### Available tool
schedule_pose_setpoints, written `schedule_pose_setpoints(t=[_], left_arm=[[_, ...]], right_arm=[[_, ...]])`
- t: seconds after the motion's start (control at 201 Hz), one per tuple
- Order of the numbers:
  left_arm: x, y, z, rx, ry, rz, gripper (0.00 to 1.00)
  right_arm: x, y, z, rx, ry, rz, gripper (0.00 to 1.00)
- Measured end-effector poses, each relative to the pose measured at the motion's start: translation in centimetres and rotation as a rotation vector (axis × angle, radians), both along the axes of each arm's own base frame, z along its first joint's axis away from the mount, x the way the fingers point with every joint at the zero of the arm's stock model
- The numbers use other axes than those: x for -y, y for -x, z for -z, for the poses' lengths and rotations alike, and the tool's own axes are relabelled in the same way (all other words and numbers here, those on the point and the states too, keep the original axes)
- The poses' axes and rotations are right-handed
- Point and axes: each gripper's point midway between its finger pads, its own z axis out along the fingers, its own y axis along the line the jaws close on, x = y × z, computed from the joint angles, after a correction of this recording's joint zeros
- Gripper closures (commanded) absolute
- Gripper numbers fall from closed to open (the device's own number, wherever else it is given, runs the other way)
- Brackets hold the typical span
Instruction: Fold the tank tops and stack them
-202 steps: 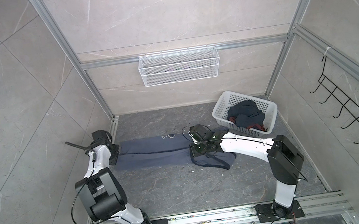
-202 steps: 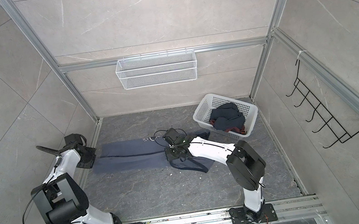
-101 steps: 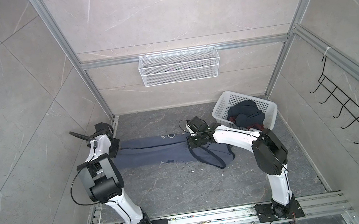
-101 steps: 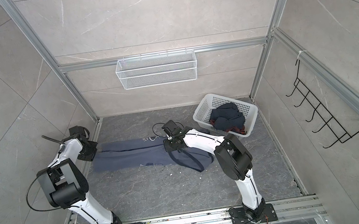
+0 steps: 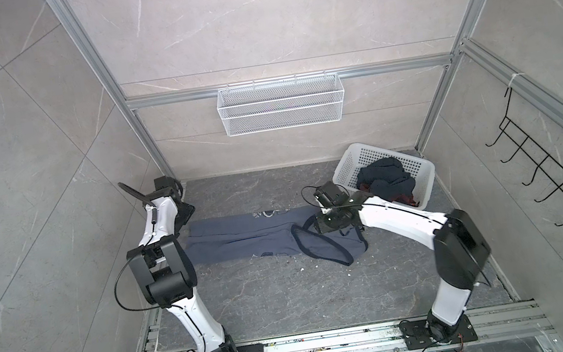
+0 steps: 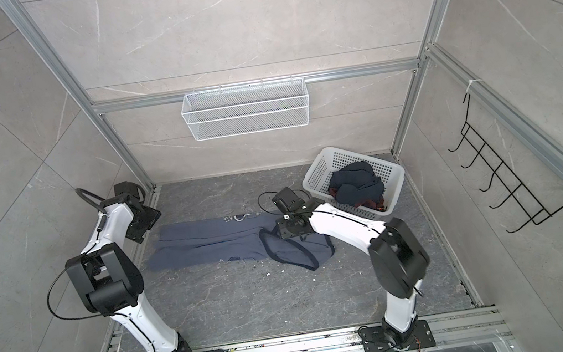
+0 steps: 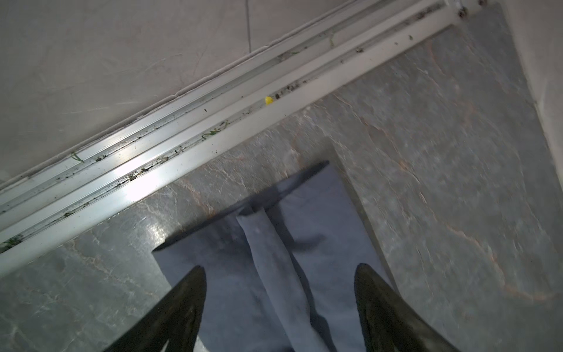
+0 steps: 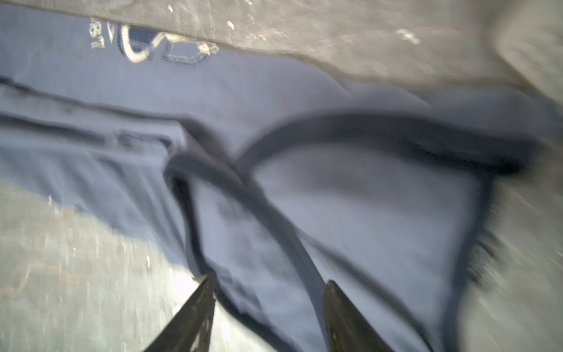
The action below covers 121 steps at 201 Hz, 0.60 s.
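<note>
Left gripper (image 7: 278,269) and right gripper (image 8: 269,279) hover open and empty over the ends of the slate-blue tank top (image 5: 240,237), apparently laid flat for folding.

Even, bright light in both top views; right wrist view blurred, rail (image 7: 146,170) glaring in the left.

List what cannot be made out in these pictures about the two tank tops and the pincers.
- Lettering on the blue tank top: too small in both top views, blurred and cut off at the fold in the right wrist view.
- Dark tank top: crumpled in the basket, any print hidden.
- Right pincer: its wrist covers it in both top views.
</note>
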Motion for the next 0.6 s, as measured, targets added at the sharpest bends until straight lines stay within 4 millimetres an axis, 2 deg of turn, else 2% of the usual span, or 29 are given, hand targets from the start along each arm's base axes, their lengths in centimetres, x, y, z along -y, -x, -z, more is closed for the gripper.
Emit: schedule_pose_setpoints(t=[0.08, 0.174, 0.239, 0.309, 0.478, 0.587, 0.602], left_arm=[[4.3, 0.2, -2.2, 0.040, -0.029, 0.115, 0.21], [9.5, 1.2, -3.7, 0.076, -0.038, 0.249, 0.22], [12.5, 1.9, -3.8, 0.081, -0.034, 0.329, 0.23], [14.8, 2.4, -3.1, 0.067, -0.025, 0.394, 0.25], [20.1, 3.7, -0.6, 0.000, -0.018, 0.549, 0.28], [25.0, 4.9, 0.3, -0.024, -0.013, 0.690, 0.29], [26.2, 5.2, 0.5, -0.030, -0.012, 0.721, 0.29]], right_arm=[[2.5, 2.5, -0.3, -0.007, 0.012, 0.035, 0.45], [4.7, 5.5, 1.5, -0.059, 0.053, 0.070, 0.45], [5.5, 7.6, 3.6, -0.116, 0.101, 0.075, 0.45], [5.7, 9.3, 5.2, -0.160, 0.145, 0.067, 0.46], [5.4, 10.3, 7.1, -0.190, 0.219, 0.084, 0.53], [6.2, 10.1, 7.6, -0.188, 0.262, 0.129, 0.58], [6.3, 10.1, 7.7, -0.187, 0.266, 0.131, 0.59]])
